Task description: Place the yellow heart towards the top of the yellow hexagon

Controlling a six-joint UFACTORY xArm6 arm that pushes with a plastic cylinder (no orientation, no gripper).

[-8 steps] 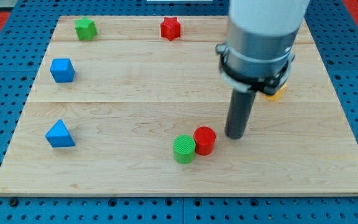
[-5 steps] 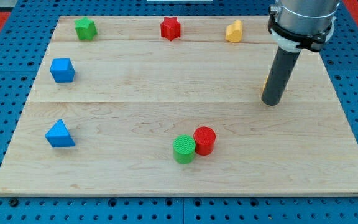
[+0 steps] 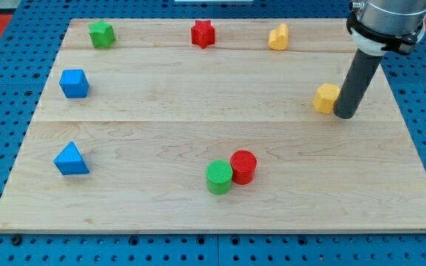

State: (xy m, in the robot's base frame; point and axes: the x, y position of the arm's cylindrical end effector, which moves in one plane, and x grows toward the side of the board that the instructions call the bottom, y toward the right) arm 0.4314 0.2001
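The yellow heart [image 3: 278, 36] lies near the board's top edge, right of centre. The yellow hexagon [image 3: 327, 97] sits lower, near the view's right. My tip [image 3: 346, 115] rests on the board just right of the hexagon, touching or almost touching its right side. The heart is up and to the left of the hexagon, well apart from it and from my tip.
A red star [image 3: 203, 33] and a green block [image 3: 102, 34] lie along the top edge. A blue cube [image 3: 74, 83] and a blue triangle [image 3: 71, 159] are at the left. A green cylinder [image 3: 219, 176] and a red cylinder [image 3: 243, 166] touch near the bottom centre.
My tip has moved from beside the red cylinder up and to the right, ending at the yellow hexagon's right side. The heart and hexagon are now uncovered. No block has visibly moved.
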